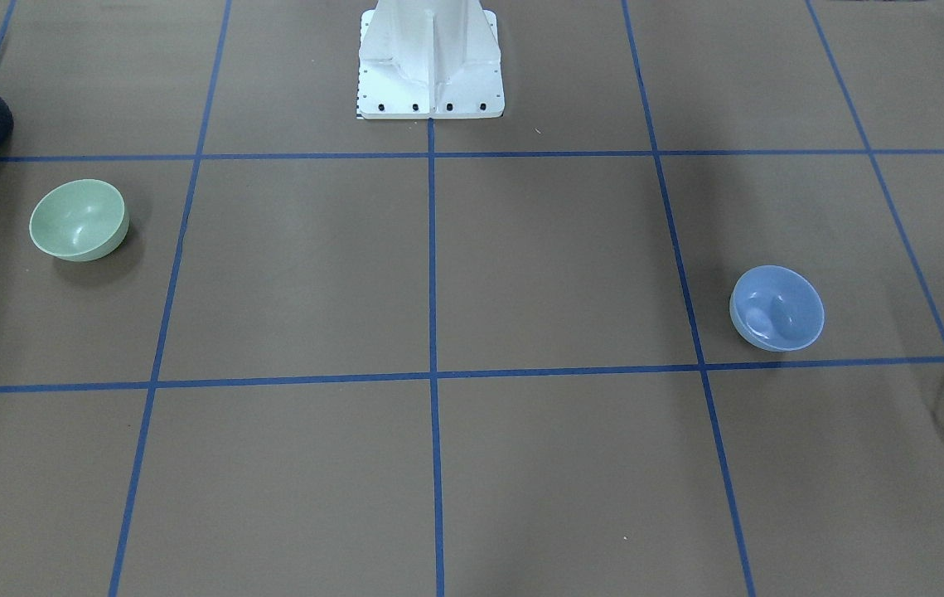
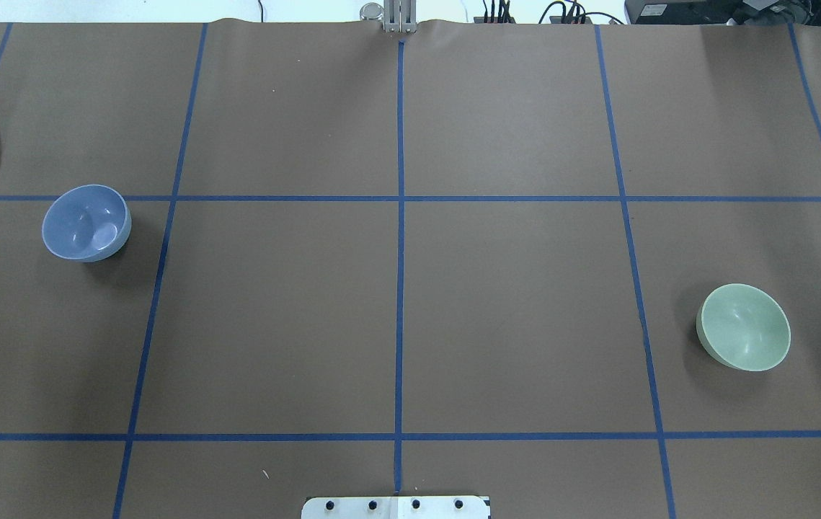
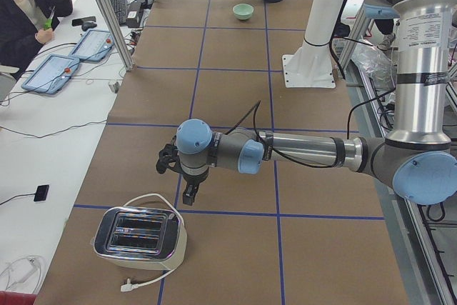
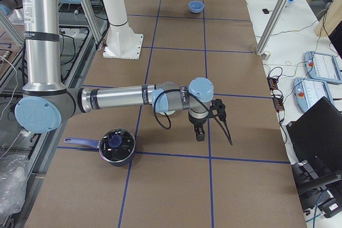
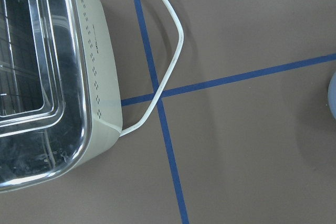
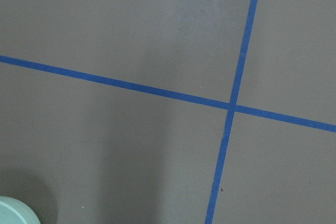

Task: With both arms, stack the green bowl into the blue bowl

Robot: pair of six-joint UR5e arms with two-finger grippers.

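Observation:
The green bowl (image 1: pixel 78 220) stands upright on the robot's right side of the table; it also shows in the overhead view (image 2: pixel 744 326), far off in the exterior left view (image 3: pixel 243 11), and as a rim sliver in the right wrist view (image 6: pixel 13 212). The blue bowl (image 1: pixel 776 308) stands upright on the robot's left side (image 2: pixel 86 222), with its edge in the left wrist view (image 5: pixel 333 95). My left gripper (image 3: pixel 188 196) hangs over the table beside the toaster. My right gripper (image 4: pixel 199 134) hangs over the table near the pot. I cannot tell whether either is open.
A toaster (image 3: pixel 139 233) with a white cord (image 5: pixel 168 51) stands at the table's left end. A black pot (image 4: pixel 116 145) with a blue handle stands at the right end. The white robot base (image 1: pixel 430 66) stands at the middle near edge. Blue tape lines grid the brown table.

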